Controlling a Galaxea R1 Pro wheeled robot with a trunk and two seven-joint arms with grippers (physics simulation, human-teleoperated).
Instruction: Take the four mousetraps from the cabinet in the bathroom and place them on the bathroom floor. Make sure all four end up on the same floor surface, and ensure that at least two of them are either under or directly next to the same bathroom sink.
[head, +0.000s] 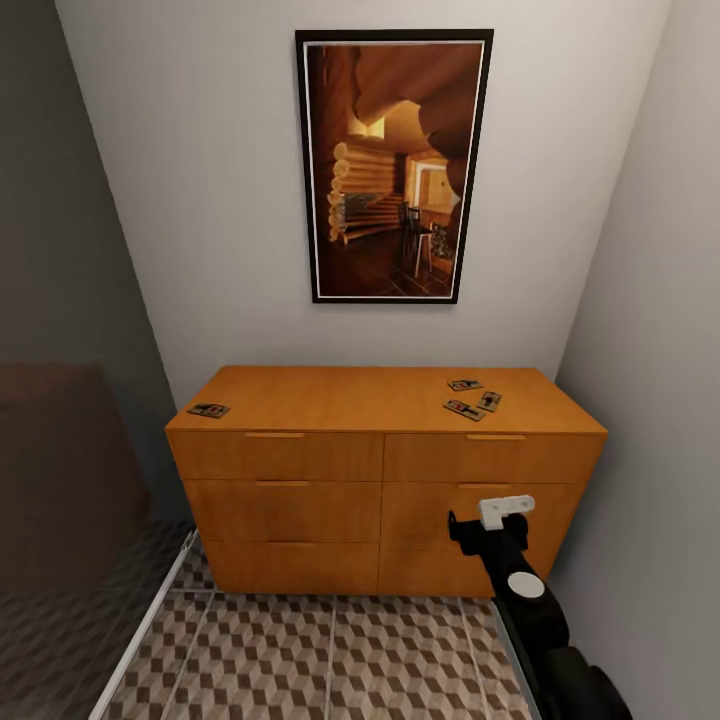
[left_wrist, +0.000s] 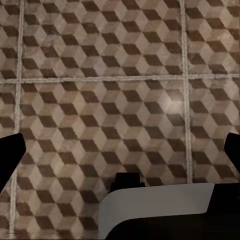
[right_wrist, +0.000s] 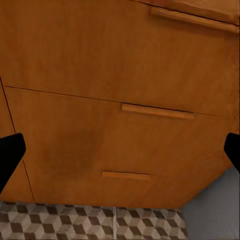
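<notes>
From the head camera, the cabinet (head: 385, 470) stands against a pale wall under a framed picture (head: 394, 165), on the bathroom floor (head: 330, 655). Four mousetraps lie on its top: one (head: 208, 409) at the left front corner, three (head: 472, 398) clustered near the right. The right arm (head: 525, 590) reaches toward the drawers.

The left wrist camera shows the left gripper (left_wrist: 120, 150) spread wide above cube-patterned tiles.

The right wrist camera shows the right gripper (right_wrist: 120, 150) spread wide, empty, facing the drawer fronts (right_wrist: 115, 120).

cabinet (head: 385, 480) filled the alcove between close side walls (head: 650, 330); top stood reachable from above, bathroom floor (head: 330, 650) in front bare.
</notes>
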